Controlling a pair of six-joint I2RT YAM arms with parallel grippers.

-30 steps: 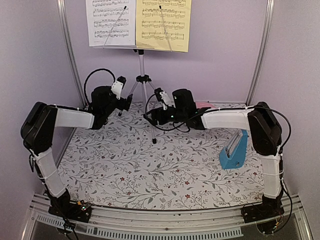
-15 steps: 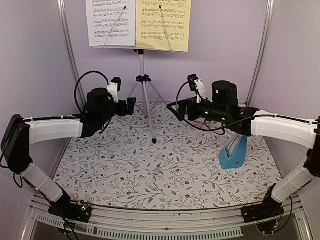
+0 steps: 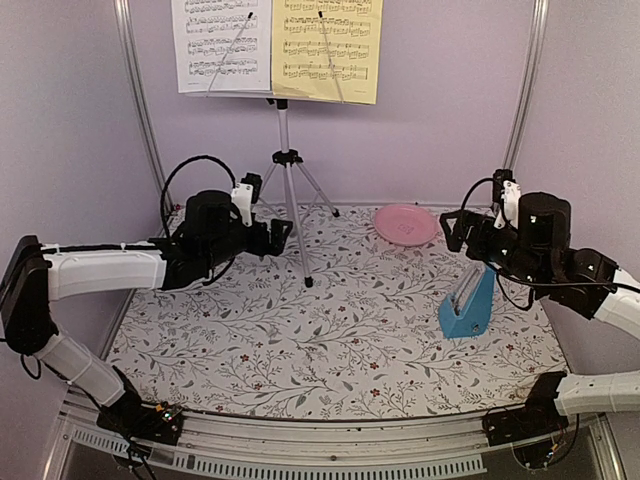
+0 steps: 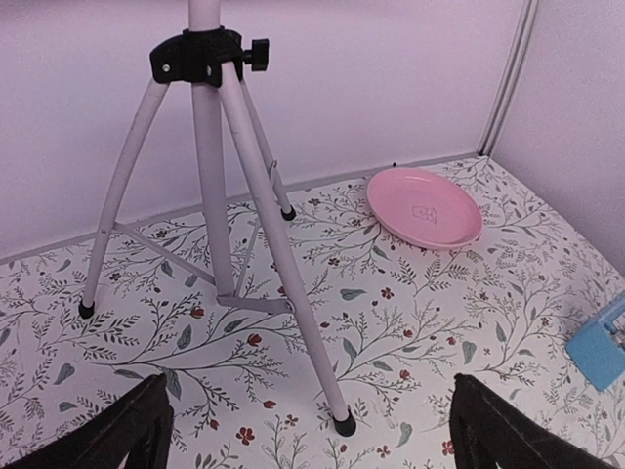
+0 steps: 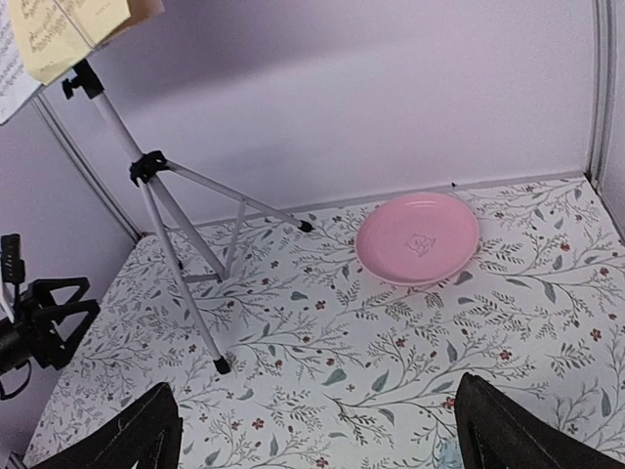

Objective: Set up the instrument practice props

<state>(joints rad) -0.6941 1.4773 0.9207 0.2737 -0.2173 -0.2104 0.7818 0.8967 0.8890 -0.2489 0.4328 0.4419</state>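
The silver tripod music stand [image 3: 287, 190] stands at the back centre of the flowered table, holding a white sheet [image 3: 220, 45] and a yellow sheet [image 3: 326, 48] on its desk. Its legs show in the left wrist view [image 4: 210, 195] and the right wrist view [image 5: 171, 210]. The blue pyramid metronome [image 3: 468, 305] stands at the right; a corner of it shows in the left wrist view [image 4: 601, 347]. My left gripper [image 3: 278, 238] is open and empty, left of the stand's front leg. My right gripper [image 3: 455, 232] is open and empty, above and behind the metronome.
A pink round plate [image 3: 405, 224] lies at the back right of the table, also in the left wrist view [image 4: 424, 207] and the right wrist view [image 5: 418, 237]. Metal frame posts [image 3: 140, 100] rise at both back corners against the lilac walls.
My right arm has swung from the middle of the table to the right, uncovering the pink plate. My left gripper has moved right, nearer the stand's front leg.
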